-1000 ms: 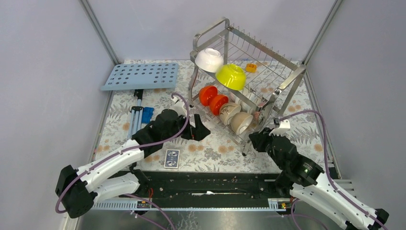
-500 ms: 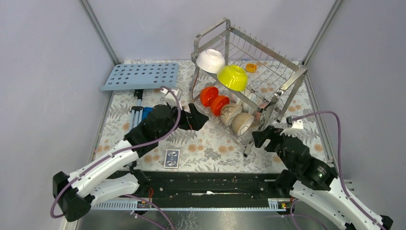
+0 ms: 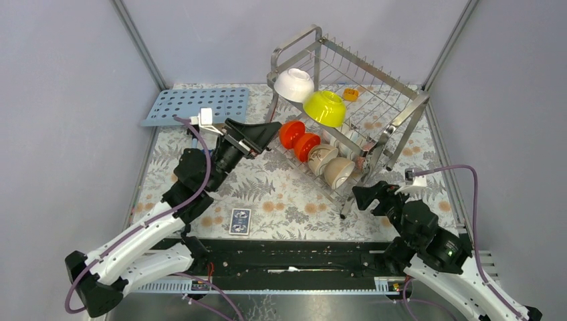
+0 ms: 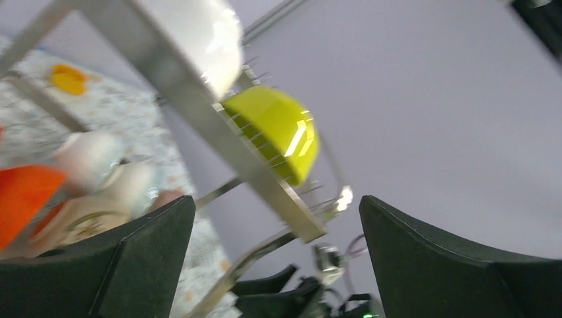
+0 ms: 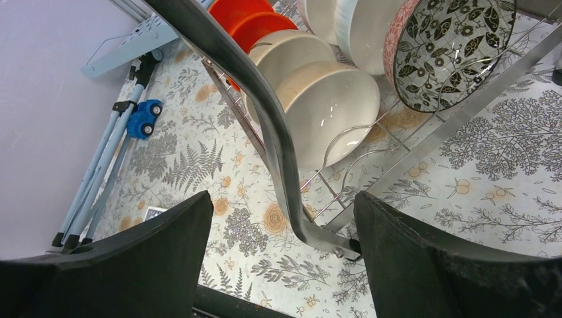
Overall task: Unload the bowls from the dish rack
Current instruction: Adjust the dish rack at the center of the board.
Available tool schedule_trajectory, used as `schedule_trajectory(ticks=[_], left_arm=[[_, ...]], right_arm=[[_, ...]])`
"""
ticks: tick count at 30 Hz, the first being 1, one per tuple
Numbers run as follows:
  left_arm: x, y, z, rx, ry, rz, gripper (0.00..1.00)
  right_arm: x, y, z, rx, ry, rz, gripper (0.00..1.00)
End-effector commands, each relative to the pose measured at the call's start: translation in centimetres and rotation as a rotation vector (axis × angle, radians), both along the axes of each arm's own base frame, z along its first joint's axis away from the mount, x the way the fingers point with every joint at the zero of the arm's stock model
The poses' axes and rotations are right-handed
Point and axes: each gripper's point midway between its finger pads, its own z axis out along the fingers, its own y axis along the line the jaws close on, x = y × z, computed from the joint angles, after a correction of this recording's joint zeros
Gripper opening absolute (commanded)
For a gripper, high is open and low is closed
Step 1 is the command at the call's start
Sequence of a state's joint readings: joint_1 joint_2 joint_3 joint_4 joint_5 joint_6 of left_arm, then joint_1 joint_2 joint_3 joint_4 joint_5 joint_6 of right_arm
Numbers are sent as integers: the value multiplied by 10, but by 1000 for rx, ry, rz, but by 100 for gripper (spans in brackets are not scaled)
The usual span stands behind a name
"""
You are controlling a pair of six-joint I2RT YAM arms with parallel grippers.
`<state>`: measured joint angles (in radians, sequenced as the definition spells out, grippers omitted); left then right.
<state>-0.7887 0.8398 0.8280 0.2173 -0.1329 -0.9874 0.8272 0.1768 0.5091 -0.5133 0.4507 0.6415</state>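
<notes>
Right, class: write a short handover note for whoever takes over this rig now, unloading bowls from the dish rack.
Left gripper: open, empty, beside the orange bowls.
Right gripper: open, empty, at the dish rack's near corner.
Upper tier: white bowl, yellow-green bowl.
Lower tier: orange bowls, beige bowls, white bowls, patterned bowl.
Done: no bowl seen out of the rack.
Left: every bowl.

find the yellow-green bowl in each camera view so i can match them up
Top external: the glossy yellow-green round bowl is upper centre, on the top tier of the shiny steel wire dish rack, right of a white round bowl.
Left wrist: centre of the picture, behind a slanting rack bar.
Right wrist: not in it.
Shared landmark: the orange-red bowls on the lower tier.
</notes>
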Motion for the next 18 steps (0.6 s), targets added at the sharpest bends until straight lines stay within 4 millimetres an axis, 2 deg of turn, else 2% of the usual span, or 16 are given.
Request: schedule_trajectory(ticks=[1,5,8,11,18], left_arm=[[-16,-8,73,-300,-123,-147,99],[-4,-34,71,-356,-41,-282,99],[-5,-43,79,-455,-57,-398,99],[-3,-52,80,-475,-43,-443,99],[2,-55,78,-485,-25,-442,95]], right_arm=[[5,6,7,35,-26,3,85],[3,13,8,56,-29,37,84],[3,14,8,63,-29,41,84],[2,13,6,62,-27,40,84],[2,9,4,57,-27,23,84]])
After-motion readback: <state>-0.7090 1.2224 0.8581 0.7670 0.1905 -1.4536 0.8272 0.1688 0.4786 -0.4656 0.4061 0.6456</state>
